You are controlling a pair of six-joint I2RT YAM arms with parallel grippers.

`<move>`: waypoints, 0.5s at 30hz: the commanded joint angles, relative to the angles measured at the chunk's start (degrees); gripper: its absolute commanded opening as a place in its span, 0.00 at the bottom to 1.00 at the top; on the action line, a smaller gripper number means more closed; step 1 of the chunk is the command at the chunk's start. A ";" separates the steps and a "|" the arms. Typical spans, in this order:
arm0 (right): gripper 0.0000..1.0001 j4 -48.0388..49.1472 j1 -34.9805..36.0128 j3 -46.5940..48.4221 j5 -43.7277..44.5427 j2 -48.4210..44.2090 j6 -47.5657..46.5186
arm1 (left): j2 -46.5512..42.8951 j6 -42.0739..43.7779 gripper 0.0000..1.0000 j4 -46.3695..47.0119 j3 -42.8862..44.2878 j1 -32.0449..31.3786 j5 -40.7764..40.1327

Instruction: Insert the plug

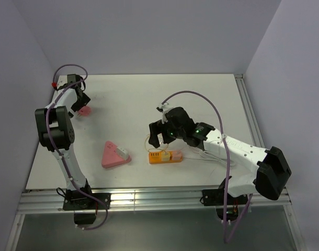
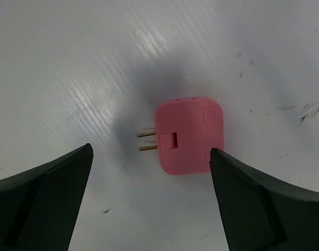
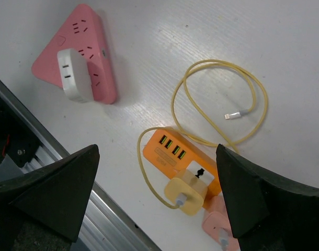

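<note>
The pink plug (image 2: 190,135) lies flat on the table (image 2: 70,63), beyond and to the left of the pink triangular socket block (image 1: 113,155), well apart from it. Its two prongs are bare. My left gripper (image 2: 150,157) hangs over the plug, spread wide and gripping nothing. One finger is beside its body and the other past the prongs, so I judge I am lining up a pinch. To the right of the block, my right gripper (image 3: 158,151) is just as wide and empty over the orange power strip (image 3: 170,154), perhaps to steady a socket.
</note>
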 commanded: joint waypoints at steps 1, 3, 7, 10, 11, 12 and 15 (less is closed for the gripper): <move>0.99 2.66 -1.60 -1.38 -0.93 -2.71 -1.14 | 0.56 -1.31 0.99 3.52 2.18 0.59 2.06; 0.99 2.92 -1.87 -1.82 -1.28 -3.32 -1.14 | 1.70 -1.14 0.99 4.30 2.27 0.60 2.22; 0.99 3.10 -2.31 -1.74 -2.07 -3.06 -1.14 | 3.55 -0.79 0.99 4.83 2.80 0.68 3.19; 0.99 3.36 -2.31 -1.56 -2.51 -2.45 -1.06 | 5.22 -0.35 1.00 5.18 3.59 0.68 4.34; 0.99 3.37 -2.31 -1.47 -2.60 -2.27 -1.06 | 5.48 -0.44 0.99 5.18 3.85 0.77 3.73; 0.99 3.45 -2.31 -1.47 -2.86 -2.18 -1.06 | 6.01 -0.18 0.99 5.53 4.38 0.77 3.64; 0.99 3.37 -2.31 -1.38 -2.77 -2.01 -1.06 | 6.89 0.97 1.00 7.02 5.17 0.77 3.99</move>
